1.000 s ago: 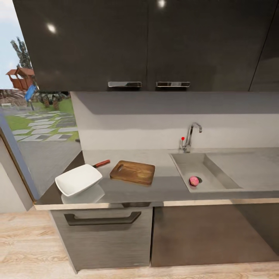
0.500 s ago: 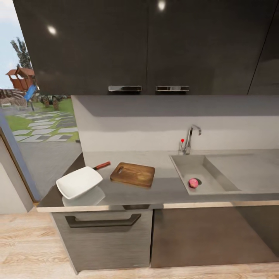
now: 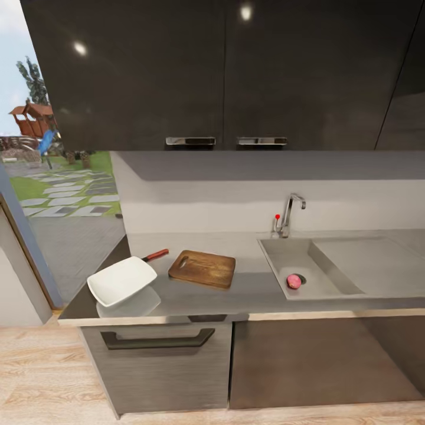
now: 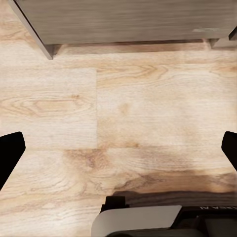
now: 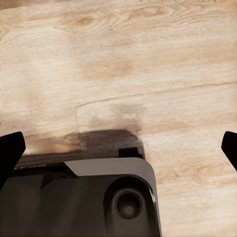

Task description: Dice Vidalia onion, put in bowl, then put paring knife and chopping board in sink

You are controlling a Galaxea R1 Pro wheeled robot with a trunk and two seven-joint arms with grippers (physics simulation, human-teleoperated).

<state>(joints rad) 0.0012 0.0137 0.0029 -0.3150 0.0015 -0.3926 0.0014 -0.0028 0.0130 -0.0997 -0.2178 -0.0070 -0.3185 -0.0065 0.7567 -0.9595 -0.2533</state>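
Glossy dark upper cabinets [image 3: 224, 71] with chrome handles [image 3: 190, 141], ceiling light reflections. Pale grey backsplash [image 3: 236, 203]. Dark lower cabinet fronts [image 3: 159, 366]. Light wood plank floor [image 3: 35, 378]. Window [image 3: 53, 177] onto garden at left.

countertop [image 3: 248, 289] | bowl [image 3: 121, 280] | paring knife [image 3: 156, 255] (partly hidden) | chopping board [image 3: 202, 269]

The table [image 3: 254, 289] and its cabinet fronts are viewed from above and in front by the head camera, while the wooden floor [image 4: 118, 113] is faced closely by both wrist cameras.
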